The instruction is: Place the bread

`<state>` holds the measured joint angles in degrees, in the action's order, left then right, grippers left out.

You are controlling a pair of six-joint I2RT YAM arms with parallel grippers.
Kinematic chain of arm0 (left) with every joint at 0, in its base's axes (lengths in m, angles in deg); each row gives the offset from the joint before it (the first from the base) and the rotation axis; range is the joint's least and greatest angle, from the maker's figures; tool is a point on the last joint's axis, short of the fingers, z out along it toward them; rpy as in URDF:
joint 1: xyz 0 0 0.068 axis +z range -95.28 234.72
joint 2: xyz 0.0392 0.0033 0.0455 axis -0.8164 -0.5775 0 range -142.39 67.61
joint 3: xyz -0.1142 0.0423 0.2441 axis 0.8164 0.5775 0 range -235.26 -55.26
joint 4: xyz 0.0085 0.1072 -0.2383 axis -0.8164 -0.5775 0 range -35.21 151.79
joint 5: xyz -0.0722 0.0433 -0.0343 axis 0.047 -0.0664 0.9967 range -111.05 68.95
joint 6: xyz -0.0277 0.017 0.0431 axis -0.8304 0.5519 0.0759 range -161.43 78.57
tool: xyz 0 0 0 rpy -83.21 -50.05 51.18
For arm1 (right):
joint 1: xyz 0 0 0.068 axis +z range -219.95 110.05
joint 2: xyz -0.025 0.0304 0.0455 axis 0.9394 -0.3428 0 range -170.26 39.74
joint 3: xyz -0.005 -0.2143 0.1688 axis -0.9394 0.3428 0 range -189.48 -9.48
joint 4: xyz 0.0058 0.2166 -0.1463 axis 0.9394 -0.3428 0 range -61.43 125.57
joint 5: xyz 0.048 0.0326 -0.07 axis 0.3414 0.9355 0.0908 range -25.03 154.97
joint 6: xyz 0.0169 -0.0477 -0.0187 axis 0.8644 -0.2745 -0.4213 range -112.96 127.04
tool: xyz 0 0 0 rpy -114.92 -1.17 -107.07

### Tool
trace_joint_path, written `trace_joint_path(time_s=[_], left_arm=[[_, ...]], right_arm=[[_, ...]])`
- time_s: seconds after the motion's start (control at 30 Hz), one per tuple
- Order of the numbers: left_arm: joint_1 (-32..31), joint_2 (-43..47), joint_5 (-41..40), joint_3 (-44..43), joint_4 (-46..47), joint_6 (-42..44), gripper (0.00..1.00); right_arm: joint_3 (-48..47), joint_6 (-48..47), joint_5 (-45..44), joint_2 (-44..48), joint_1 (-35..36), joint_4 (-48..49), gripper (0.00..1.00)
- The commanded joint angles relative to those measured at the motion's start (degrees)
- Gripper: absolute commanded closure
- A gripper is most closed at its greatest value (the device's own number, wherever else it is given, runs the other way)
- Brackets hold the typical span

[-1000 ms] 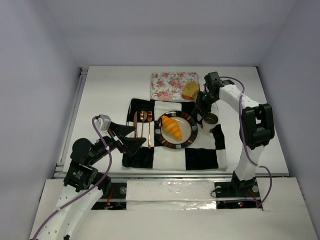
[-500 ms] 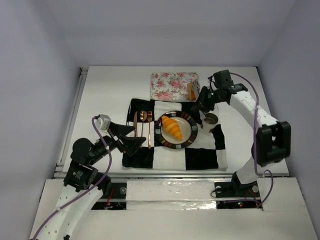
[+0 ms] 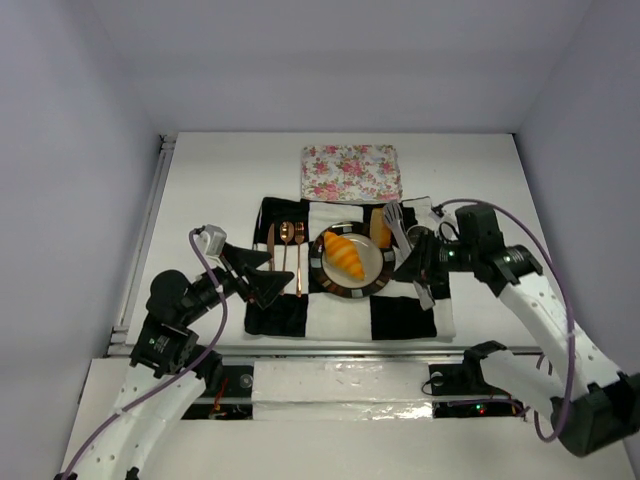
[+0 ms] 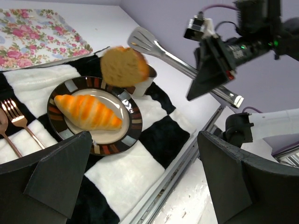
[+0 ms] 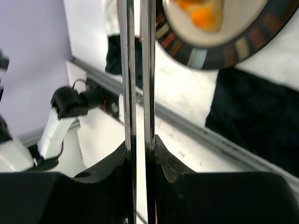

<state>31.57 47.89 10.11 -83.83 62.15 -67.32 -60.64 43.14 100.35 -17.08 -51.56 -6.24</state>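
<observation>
Toast slice point(image 4: 124, 66): aloft in tongs point(image 4: 156, 44), above plate point(image 4: 132, 113) rim, upper centre | croissant point(image 4: 88, 112): on plate | right gripper point(image 3: 420, 262): clamped on tong handles | left gripper point(image 3: 262, 275): spread, empty, lower left | risk: hold looks shallow; slice may slip onto rim or cup point(image 3: 418, 240).

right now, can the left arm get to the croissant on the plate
Probably yes. The left tool is open left of the plate, and the croissant lies uncovered. The toast slice in the right arm's tongs hangs at the far rim, off that path.
</observation>
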Motion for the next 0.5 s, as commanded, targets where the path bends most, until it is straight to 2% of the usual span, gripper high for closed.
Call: trace_joint_path(time_s=[0.0, 0.2, 0.47], left_arm=[[0.1, -1.1, 0.0, -0.3, 2.0, 0.8, 0.04], [1.2, -1.7, 0.1, -0.3, 2.1, 0.8, 0.04], [1.7, -2.2, 0.0, -0.3, 2.1, 0.6, 0.04]], right_arm=[[3.3, 2.5, 5.0, 6.6, 1.6, -0.6, 0.88], [6.4, 4.6, 5.2, 12.1, 4.5, -2.7, 0.89], [15.3, 6.8, 1.4, 12.3, 6.9, 2.0, 0.88]])
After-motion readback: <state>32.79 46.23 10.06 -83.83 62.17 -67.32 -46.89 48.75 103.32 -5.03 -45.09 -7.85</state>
